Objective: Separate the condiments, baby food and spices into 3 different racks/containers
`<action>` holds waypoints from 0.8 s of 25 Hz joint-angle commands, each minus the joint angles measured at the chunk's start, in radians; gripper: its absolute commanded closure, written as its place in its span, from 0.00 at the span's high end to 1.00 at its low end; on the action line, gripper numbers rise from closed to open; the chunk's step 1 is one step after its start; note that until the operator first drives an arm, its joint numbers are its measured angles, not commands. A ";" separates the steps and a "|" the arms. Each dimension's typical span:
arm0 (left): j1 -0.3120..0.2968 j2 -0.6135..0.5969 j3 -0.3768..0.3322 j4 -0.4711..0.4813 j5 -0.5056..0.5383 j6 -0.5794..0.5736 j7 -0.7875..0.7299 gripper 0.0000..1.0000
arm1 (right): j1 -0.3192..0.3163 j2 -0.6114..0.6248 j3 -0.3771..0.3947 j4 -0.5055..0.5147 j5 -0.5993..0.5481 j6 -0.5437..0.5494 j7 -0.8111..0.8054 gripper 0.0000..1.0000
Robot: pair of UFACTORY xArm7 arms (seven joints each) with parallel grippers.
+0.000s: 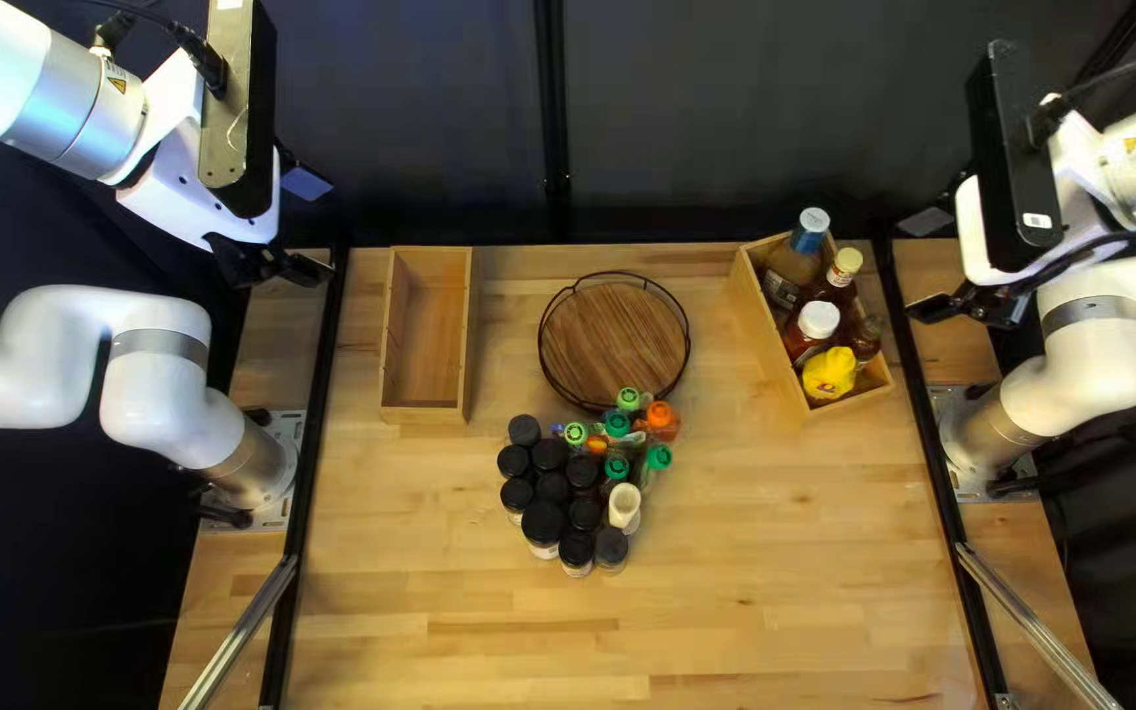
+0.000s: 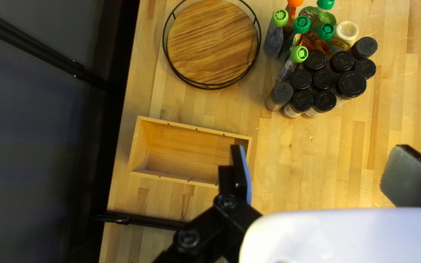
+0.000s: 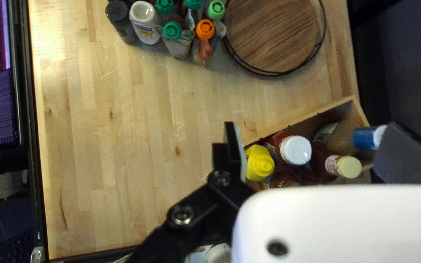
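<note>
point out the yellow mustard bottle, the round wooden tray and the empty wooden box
yellow mustard bottle [image 3: 258,164]: right wrist view, on its body
round wooden tray [image 1: 614,345]: top left view, on its wooden base
empty wooden box [image 2: 143,146]: left wrist view, on its end wall

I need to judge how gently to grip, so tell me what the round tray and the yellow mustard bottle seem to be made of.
The round tray has a satin-looking base, apparently wood by its streaked grain; its thin black rim is probably painted metal wire. The mustard bottle, opaque, smooth, softly shining, is likely plastic.

Left end effector [image 1: 316,229] and right end effector [image 1: 917,267] hang with jaws parted.
</note>
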 commanded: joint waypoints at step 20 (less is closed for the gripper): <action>0.002 0.006 0.003 -0.004 -0.015 -0.021 -0.018 1.00 | 0.000 0.000 0.001 0.000 0.000 0.000 0.001 1.00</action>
